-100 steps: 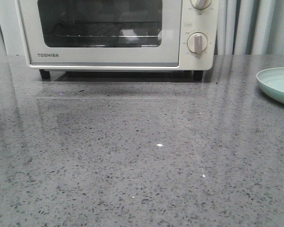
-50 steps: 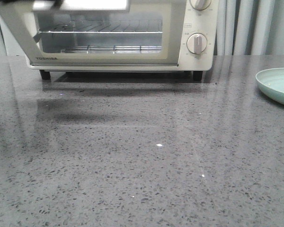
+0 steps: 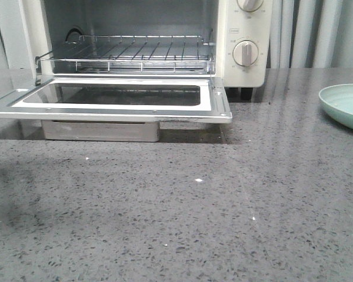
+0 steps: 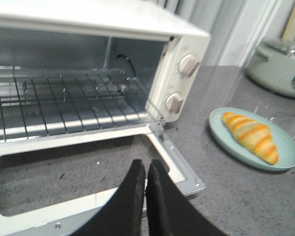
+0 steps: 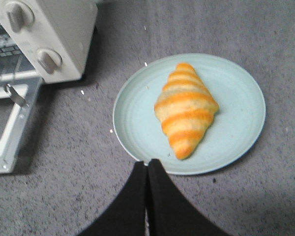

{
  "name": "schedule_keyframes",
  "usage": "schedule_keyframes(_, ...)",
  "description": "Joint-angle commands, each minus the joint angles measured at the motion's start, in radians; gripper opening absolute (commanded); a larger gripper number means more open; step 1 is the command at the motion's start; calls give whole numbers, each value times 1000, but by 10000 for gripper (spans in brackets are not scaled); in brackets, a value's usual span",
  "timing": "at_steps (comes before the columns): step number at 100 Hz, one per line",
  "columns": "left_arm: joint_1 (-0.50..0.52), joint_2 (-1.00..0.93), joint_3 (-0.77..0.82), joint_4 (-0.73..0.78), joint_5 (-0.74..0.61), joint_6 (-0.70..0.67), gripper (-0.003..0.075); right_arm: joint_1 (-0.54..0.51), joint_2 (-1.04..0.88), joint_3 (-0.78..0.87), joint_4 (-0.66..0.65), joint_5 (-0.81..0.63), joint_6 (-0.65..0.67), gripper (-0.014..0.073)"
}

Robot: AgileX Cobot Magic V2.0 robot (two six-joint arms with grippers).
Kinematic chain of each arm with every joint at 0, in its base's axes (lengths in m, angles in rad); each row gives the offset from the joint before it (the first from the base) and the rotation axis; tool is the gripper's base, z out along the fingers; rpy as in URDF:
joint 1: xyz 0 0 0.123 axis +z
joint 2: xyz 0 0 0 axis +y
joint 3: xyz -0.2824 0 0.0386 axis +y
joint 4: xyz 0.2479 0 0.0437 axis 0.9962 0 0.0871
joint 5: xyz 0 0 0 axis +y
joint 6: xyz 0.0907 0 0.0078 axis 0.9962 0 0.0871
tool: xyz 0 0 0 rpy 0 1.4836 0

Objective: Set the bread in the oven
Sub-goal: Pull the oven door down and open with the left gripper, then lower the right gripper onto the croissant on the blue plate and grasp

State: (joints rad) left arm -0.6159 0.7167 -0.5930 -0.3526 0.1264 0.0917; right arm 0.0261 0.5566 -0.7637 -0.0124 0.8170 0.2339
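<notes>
The cream-white oven (image 3: 244,35) stands at the back of the grey counter with its glass door (image 3: 112,100) dropped flat and its wire rack (image 3: 129,56) bare. It also shows in the left wrist view (image 4: 182,73) and the right wrist view (image 5: 59,34). The bread (image 5: 186,108), a golden croissant with cream stripes, lies on a pale green plate (image 5: 137,118) to the right of the oven; it also shows in the left wrist view (image 4: 250,136). My left gripper (image 4: 146,164) is shut and empty above the open door. My right gripper (image 5: 147,163) is shut and empty at the plate's near rim.
The plate's edge (image 3: 341,106) shows at the right border of the front view. A pale green lidded pot (image 4: 278,66) stands behind the plate. Curtains hang behind the counter. The oven has two round knobs (image 3: 245,53) on its right panel.
The oven door has swung from shut to fully open and flat. The inside rack is now exposed.
</notes>
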Motion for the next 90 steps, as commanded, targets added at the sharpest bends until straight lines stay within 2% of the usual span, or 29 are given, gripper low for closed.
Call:
schedule_keyframes(1,-7,-77,-24,2,-29,-4,-22,0,78,-78,-2,13,-13,-63)
schedule_keyframes(8,-7,-132,-24,2,-16,-4,-22,0,151,-126,-2,77,-27,-18)
schedule_keyframes(15,-7,-173,-24,38,5,-4,-22,0,229,-172,-2,121,-48,71)
schedule_keyframes(30,-7,-211,-24,91,85,-4,-22,0,395,-276,-39,171,-48,383)
schedule_keyframes(37,-7,-219,-24,91,115,-4,-22,0,470,-321,-85,177,-48,470)
schedule_keyframes(65,-7,-223,-24,91,128,-4,-22,0,708,-469,-186,186,-48,474)
schedule_keyframes(90,-7,-223,-24,91,128,-4,-22,0,850,-482,-206,152,-48,474)
